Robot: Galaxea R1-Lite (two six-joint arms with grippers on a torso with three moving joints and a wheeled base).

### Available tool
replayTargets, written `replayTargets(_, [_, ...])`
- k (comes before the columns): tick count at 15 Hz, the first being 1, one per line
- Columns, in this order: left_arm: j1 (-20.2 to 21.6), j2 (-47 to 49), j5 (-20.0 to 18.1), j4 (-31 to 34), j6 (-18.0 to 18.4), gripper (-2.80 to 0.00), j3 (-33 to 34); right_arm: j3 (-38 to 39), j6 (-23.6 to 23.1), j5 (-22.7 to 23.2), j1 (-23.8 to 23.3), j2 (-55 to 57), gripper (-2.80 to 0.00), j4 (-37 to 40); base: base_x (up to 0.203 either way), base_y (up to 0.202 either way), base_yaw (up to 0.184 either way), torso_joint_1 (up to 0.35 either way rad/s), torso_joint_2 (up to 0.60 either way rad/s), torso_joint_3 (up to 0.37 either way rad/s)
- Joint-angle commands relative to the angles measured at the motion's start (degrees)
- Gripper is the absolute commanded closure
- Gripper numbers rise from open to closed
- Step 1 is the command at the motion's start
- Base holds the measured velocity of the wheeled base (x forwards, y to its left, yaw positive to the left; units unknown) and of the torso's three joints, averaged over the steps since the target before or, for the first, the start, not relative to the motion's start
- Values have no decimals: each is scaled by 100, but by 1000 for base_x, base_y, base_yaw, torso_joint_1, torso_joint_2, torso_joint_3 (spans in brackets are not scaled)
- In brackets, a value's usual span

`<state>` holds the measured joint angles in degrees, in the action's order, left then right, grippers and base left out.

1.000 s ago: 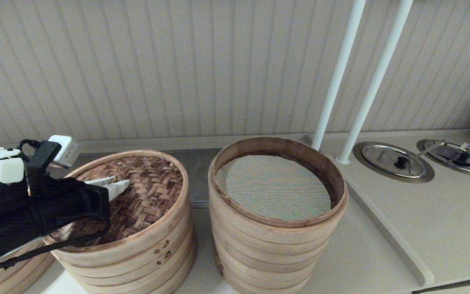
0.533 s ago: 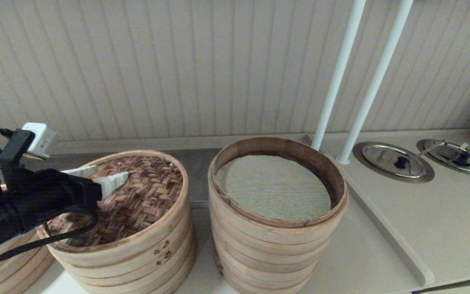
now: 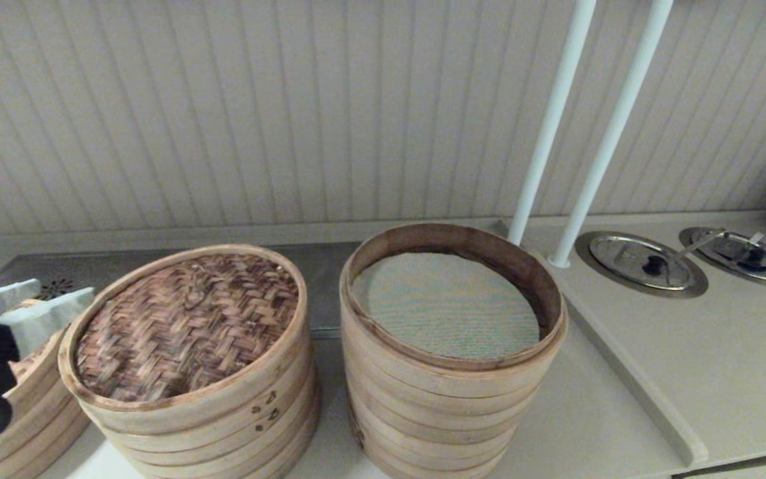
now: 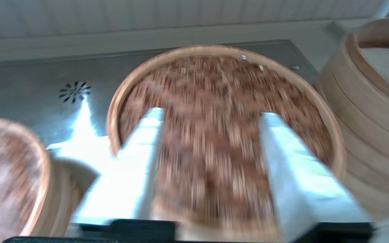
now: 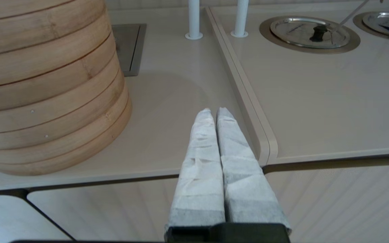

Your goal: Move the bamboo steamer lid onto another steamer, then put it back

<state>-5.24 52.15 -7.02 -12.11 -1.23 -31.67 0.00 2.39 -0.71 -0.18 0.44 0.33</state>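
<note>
Lid: the bamboo steamer lid (image 3: 187, 326) sits on the middle steamer of the three.
Left end effector (image 3: 24, 309): spread, holding nothing, just left of the lid (nearer arm).
Right end effector (image 5: 214, 116): pressed together, parked.
Another steamer (image 3: 449, 372): right of the lid, uncovered.

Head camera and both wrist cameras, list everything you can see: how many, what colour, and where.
bamboo steamer lid: one, dark brown weave, on the shorter steamer, centre left
shorter steamer: one, pale bamboo, left of the tallest stack
another steamer: one, pale bamboo, grey-green mesh liner, centre, no lid
third steamer: one, pale bamboo, far left edge
poles: two, white, behind the tallest stack
metal lids: two, silver, recessed in the counter, right
counter: one, beige
left gripper: fingers open, at the far left
right gripper: fingers shut, at the counter's front edge
</note>
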Motion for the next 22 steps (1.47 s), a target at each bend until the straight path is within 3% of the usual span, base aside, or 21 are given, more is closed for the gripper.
replayTargets(1, [166, -1263, -13, 442, 1, 0, 215, 18, 4, 0, 1, 9, 0, 2, 0, 0, 0, 0, 0, 0])
replayTargets(9, [295, -3531, 171, 1485, 32, 0, 1682, 18, 7, 0, 1, 9, 0, 2, 0, 0, 0, 0, 0, 0])
replayTargets(18, [480, -5129, 434, 1406, 549, 0, 2917, 18, 3, 0, -7, 9, 0, 2, 0, 0, 0, 0, 0, 0])
replayTargets(22, [480, -5232, 535, 1272, 818, 0, 3167, 18, 4, 0, -6, 9, 0, 2, 0, 0, 0, 0, 0, 0])
